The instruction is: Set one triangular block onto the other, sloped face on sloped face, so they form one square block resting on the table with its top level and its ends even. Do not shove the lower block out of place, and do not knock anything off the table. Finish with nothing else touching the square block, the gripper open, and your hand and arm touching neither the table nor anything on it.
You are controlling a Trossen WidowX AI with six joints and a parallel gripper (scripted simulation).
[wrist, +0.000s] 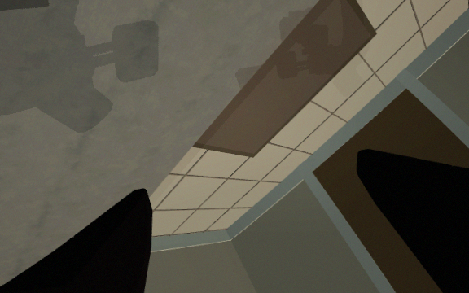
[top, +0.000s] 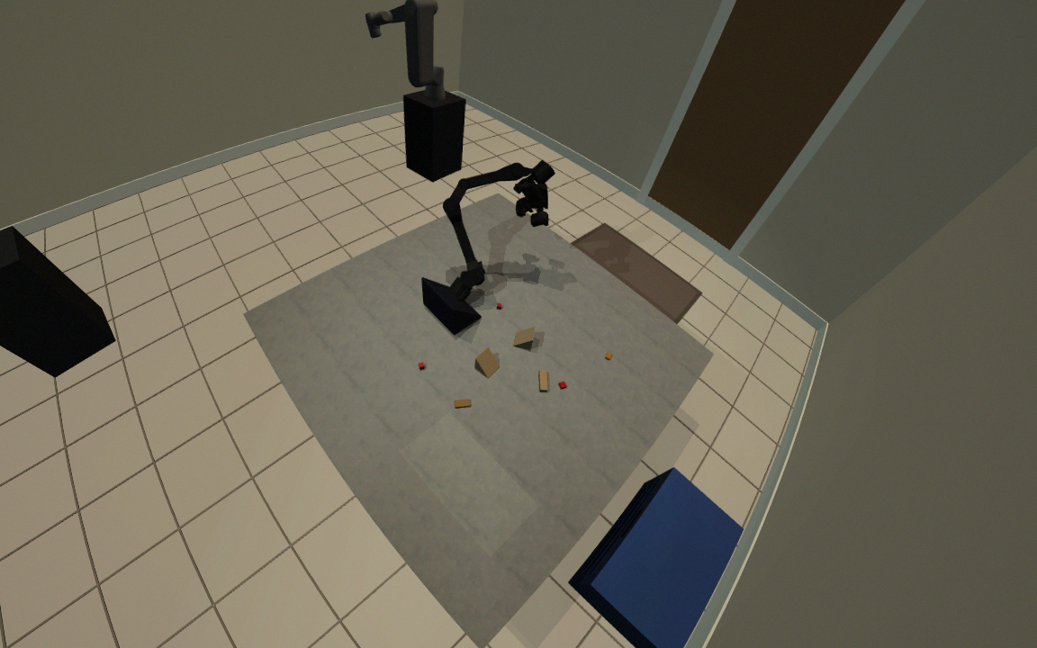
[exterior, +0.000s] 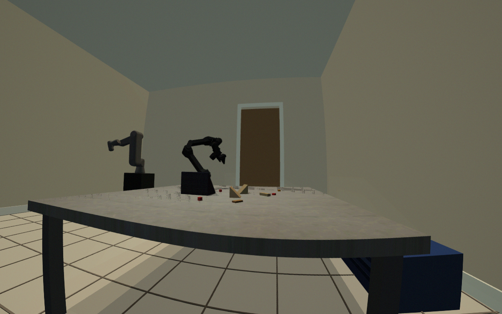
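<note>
One tan triangular block (top: 487,363) (exterior: 234,192) stands on the table (top: 345,338) (exterior: 284,222) in front of the arm's base. The other tan triangular block (top: 524,337) (exterior: 243,189) stands a little behind it and to the right in the top view. The two are apart in the top view, and they overlap in the exterior view. My gripper (top: 529,217) (exterior: 222,160) (wrist: 256,180) is open and empty, high above the table's back part, well away from both blocks. Neither block shows in the wrist view.
A flat tan block (top: 543,381) (exterior: 265,194) and another flat tan block (top: 462,403) (exterior: 237,201) lie near the triangles. Small red cubes (top: 421,365) (top: 499,306) (top: 563,385) and an orange cube (top: 608,355) lie around them. The arm's dark base (top: 448,308) (exterior: 196,183) stands behind.
</note>
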